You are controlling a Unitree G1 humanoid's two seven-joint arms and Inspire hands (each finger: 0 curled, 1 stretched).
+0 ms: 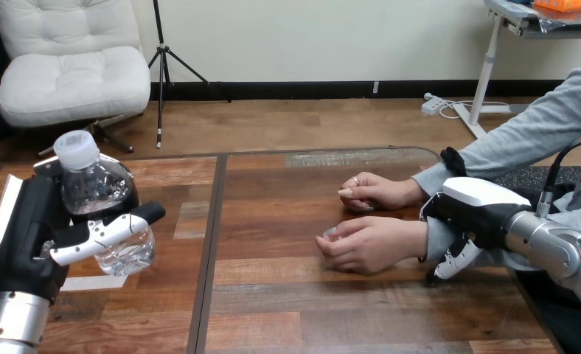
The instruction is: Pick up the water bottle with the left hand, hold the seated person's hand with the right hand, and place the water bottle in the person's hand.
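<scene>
A clear water bottle [99,198] with a white cap is held upright above the table's left part, with my left hand [37,236] shut on it; the thumb crosses its lower half. At the right, the person rests two hands on the table, both loosely curled. My right hand [470,210] sits at the wrist of the person's nearer hand [369,243], its thumb [453,262] curled under the grey sleeve and its fingers over the top. The person's farther hand [376,190] lies just behind, apart from my hand.
The wooden table [287,310] has a dark seam running front to back left of centre. A strip of pale tape [92,282] lies under the bottle. The person's grey-sleeved arms come in from the right edge.
</scene>
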